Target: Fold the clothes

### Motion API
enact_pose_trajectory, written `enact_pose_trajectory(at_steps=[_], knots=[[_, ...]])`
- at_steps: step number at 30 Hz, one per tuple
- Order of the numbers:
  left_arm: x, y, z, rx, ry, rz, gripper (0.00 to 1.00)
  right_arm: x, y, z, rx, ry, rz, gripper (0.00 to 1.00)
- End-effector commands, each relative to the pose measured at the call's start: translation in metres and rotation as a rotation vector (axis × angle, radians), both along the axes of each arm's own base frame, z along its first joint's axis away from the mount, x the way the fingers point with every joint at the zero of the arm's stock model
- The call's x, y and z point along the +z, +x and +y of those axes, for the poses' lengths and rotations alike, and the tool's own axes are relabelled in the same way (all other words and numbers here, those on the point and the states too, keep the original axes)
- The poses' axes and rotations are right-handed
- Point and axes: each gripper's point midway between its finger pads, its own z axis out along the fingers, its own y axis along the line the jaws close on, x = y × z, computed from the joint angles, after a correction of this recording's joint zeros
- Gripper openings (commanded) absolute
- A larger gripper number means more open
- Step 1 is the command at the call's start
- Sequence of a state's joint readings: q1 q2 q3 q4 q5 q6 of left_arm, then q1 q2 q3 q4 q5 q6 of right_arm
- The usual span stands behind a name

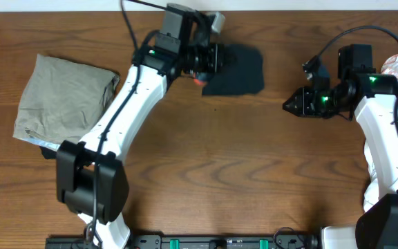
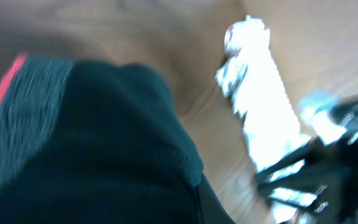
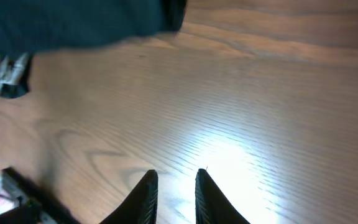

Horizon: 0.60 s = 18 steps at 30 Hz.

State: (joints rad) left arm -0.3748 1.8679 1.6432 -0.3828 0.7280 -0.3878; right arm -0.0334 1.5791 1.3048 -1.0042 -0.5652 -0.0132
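Pinching the left end of the black trousers point(image 1: 240, 69) in the left gripper point(image 1: 202, 69), with the barely parted, empty right gripper point(image 1: 287, 106) well apart rightward.

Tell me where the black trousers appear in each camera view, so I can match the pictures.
Overhead: black trousers, top centre, a compact dark bundle.
Left wrist: they fill the left and bottom, grey waistband at left.
Right wrist: dark strip along the top left edge.
Shared landmark: the wooden table beneath them.
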Motion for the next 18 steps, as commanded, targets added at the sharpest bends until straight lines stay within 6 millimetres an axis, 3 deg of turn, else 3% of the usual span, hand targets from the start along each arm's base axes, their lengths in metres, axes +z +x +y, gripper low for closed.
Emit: enact_pose_trajectory(at_steps=[1, 7, 15, 17, 18], knots=[[0.051, 0.0, 0.01, 0.179, -0.177, 0.167, 0.06, 0.016, -0.004, 0.026, 0.116, 0.138, -0.065, 0.2], [0.059, 0.0, 0.009, 0.298, -0.323, 0.425, 0.06, 0.021, 0.001, 0.035, 0.189, 0.142, -0.146, 0.2], [0.125, -0.003, -0.014, 0.126, -0.539, 0.345, 0.06, 0.022, 0.011, 0.068, 0.273, 0.164, -0.249, 0.21], [0.133, -0.003, -0.015, 0.117, -0.567, 0.343, 0.06, 0.025, 0.017, 0.073, 0.289, 0.154, -0.293, 0.25], [0.136, -0.003, -0.015, 0.118, -0.577, 0.344, 0.06, 0.025, 0.02, 0.074, 0.294, 0.13, -0.316, 0.36]])
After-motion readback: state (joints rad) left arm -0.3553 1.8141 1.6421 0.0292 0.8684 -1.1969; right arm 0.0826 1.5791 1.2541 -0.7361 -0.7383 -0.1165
